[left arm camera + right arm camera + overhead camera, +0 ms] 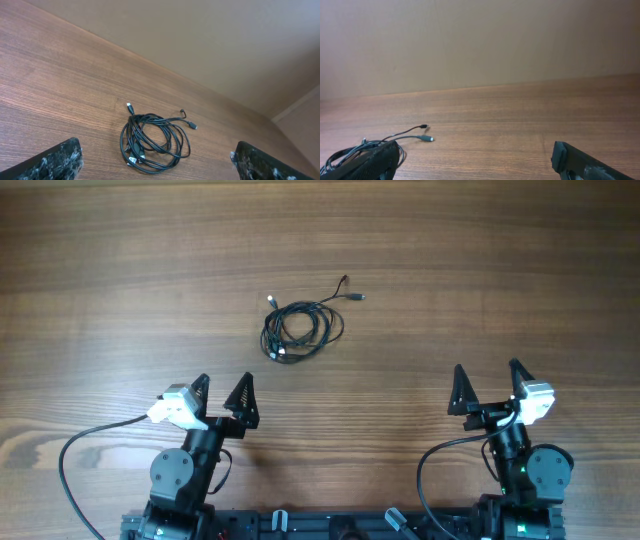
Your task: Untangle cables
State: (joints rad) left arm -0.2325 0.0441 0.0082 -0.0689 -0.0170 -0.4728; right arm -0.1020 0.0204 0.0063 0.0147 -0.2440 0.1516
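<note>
A tangle of thin black cables (300, 328) lies in loose loops on the wooden table, left of the middle, with two plug ends trailing toward the upper right. It shows in the left wrist view (152, 141) with silver-tipped plugs at its near left. In the right wrist view (395, 137) only its edge and two plug ends show at the lower left. My left gripper (222, 395) is open and empty, nearer than the tangle and to its left. My right gripper (488, 385) is open and empty, far to the right of the tangle.
The wooden table (480, 270) spreads around the tangle. A plain beige wall (480, 40) rises behind its far edge. Thicker black arm cables (75, 455) loop near the arm bases at the near edge.
</note>
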